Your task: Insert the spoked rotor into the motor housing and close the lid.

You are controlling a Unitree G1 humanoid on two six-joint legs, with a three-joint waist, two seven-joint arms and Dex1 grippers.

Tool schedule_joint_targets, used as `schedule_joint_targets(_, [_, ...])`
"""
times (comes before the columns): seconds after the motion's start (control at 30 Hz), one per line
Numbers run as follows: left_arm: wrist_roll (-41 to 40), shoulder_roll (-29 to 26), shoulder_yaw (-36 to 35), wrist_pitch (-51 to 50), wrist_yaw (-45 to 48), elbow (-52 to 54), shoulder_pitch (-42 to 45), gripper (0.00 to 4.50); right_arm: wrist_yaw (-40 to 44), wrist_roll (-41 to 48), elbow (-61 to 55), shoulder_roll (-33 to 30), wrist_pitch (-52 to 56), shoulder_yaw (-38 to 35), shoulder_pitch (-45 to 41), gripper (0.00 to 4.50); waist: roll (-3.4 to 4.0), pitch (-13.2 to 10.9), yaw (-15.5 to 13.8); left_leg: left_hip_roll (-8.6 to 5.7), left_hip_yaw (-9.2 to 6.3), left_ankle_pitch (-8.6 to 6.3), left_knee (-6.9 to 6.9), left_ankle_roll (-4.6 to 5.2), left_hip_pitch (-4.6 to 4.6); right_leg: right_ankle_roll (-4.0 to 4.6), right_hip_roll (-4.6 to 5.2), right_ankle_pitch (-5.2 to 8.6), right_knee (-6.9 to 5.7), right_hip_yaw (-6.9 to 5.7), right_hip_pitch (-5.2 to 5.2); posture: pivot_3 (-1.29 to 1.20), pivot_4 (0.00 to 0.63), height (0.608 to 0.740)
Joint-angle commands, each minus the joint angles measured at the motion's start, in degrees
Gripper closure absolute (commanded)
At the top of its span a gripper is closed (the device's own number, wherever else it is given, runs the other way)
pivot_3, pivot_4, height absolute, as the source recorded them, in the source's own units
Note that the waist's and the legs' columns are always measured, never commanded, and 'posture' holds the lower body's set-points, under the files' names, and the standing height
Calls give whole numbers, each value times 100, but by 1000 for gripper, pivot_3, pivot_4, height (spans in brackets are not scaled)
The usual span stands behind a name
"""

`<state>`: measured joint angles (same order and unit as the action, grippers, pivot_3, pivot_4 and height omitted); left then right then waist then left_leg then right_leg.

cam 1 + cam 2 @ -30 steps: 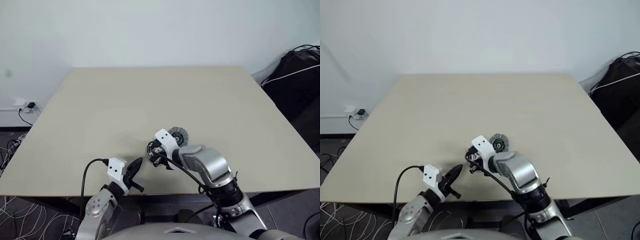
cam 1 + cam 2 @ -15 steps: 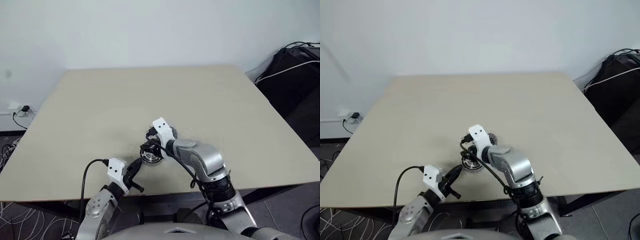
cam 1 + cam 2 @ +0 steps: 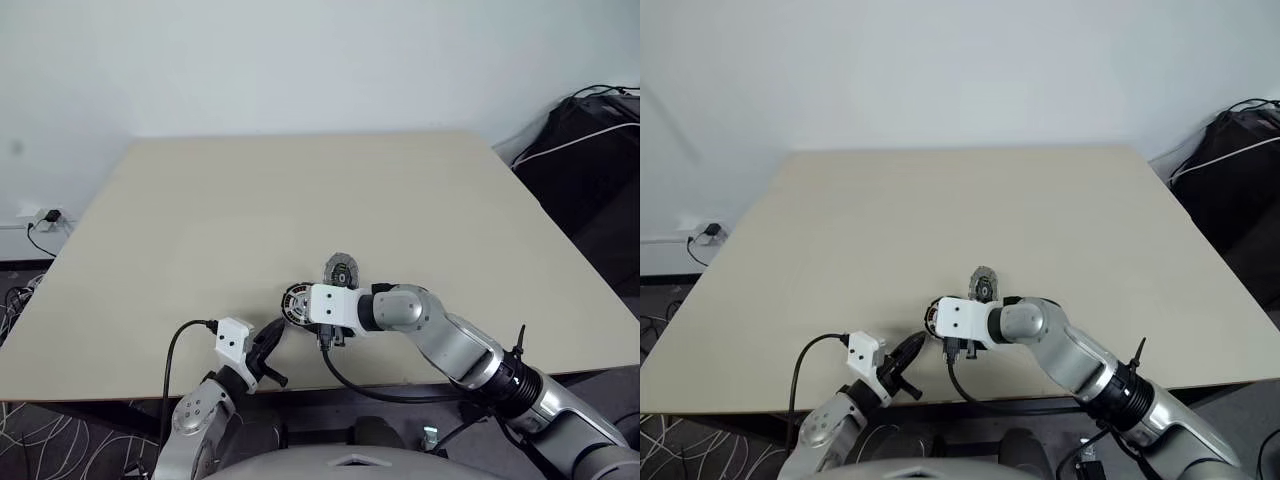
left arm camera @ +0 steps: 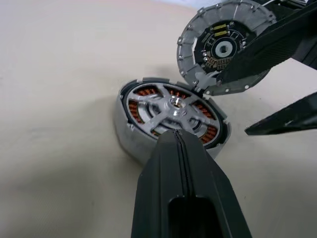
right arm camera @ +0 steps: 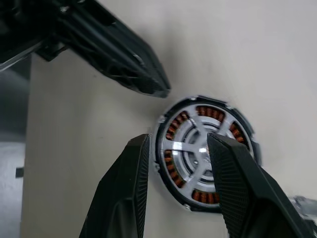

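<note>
Copper coils ring the motor housing (image 4: 124, 124), which lies flat on the worktop (image 4: 59, 74) right in front of the left gripper (image 4: 173, 134), whose jaws are pressed tight together and carry nothing. We see the spoked rotor (image 4: 173, 104) already sitting inside the housing, its silver spokes level with the coils, so we judge the insertion done and the closing not yet done. The right gripper (image 5: 179, 144) hangs beside the housing with its jaws parted and nothing between them. They are off to one side of the rotor without touching it. The lid (image 4: 223, 47) stands up on its edge just beyond the housing, on the side away from the left jaws. Its lower rim meets the housing rim, and the face with the dark centre patch is turned toward us. One right finger crosses in front of it, but we cannot tell what props it upright. We count one housing, one rotor, one lid and two grippers.
</note>
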<state>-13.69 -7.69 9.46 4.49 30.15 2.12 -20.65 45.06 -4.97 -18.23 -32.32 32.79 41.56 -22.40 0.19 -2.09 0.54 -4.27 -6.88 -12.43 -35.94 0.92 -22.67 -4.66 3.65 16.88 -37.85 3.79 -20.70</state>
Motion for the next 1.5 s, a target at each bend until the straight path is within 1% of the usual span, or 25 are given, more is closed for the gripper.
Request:
schedule_joint_targets(0.03, [-63,3,-59,180,68,-15,60,4500,131,-259,5,20,-157,100,-51,2504,-1,0,-11,0,0,0,0,0,0,1,0,-1,0,0,0,0,0,740])
schedule_joint_targets(0.23, [-86,3,-60,222,64,-47,66,4500,196,-542,275,136,-218,182,-3,2504,-1,1,-15,0,-1,0,0,0,0,8,0,-4,-2,0,0,0,0,740])
schedule_joint_targets(0.57, [-103,17,-58,249,61,-75,74,4500,223,-758,819,274,-275,58,25,2504,-2,2,-9,-1,-1,0,-1,0,1,20,-2,-13,-2,-1,0,0,0,740])
schedule_joint_targets(0.67, [-104,31,-55,261,58,-85,74,4500,233,-782,895,315,-293,23,45,3122,-3,3,-7,0,-1,0,-2,0,3,19,-3,-13,-4,-1,2,0,0,740])
schedule_joint_targets(0.77, [-100,49,-57,269,55,-91,66,4500,243,-800,902,363,-287,-31,77,4105,-7,7,-8,0,-1,0,-3,0,6,19,-4,-13,-3,-1,5,0,0,740])
schedule_joint_targets(0.8, [-97,55,-58,272,53,-95,65,4500,244,-808,900,376,-286,-50,86,4351,-9,8,-9,1,-2,0,-4,0,8,18,-5,-12,-4,-2,6,0,0,740])
schedule_joint_targets(0.83, [-95,60,-60,275,51,-99,64,4500,251,-818,895,385,-285,-65,93,4398,-8,8,-10,1,-4,0,-4,0,7,17,-5,-12,-3,-4,7,0,0,740])
schedule_joint_targets(1.07, [-90,90,-57,305,62,-149,77,4500,303,-816,789,350,-162,-186,147,4401,-8,9,-12,0,-3,1,-5,0,8,16,-4,-12,-4,-3,8,0,0,740])
schedule_joint_targets(1.27, [-101,83,-46,317,99,-199,93,4500,509,-628,409,305,588,-401,165,4401,-8,9,-71,-2,-3,0,-5,0,6,18,-2,-13,-2,-3,8,0,0,740])
schedule_joint_targets(1.4, [-104,97,-28,327,144,-255,113,4500,602,-531,275,264,884,-498,85,4401,-8,9,-121,-2,-3,0,-5,0,5,20,0,-12,-1,-3,7,0,0,740])
schedule_joint_targets(1.5, [-95,113,-26,341,163,-293,122,4500,555,-429,276,360,1046,-606,60,4401,-9,9,-144,-2,-3,0,-5,0,4,20,0,-12,0,-4,6,0,0,740])
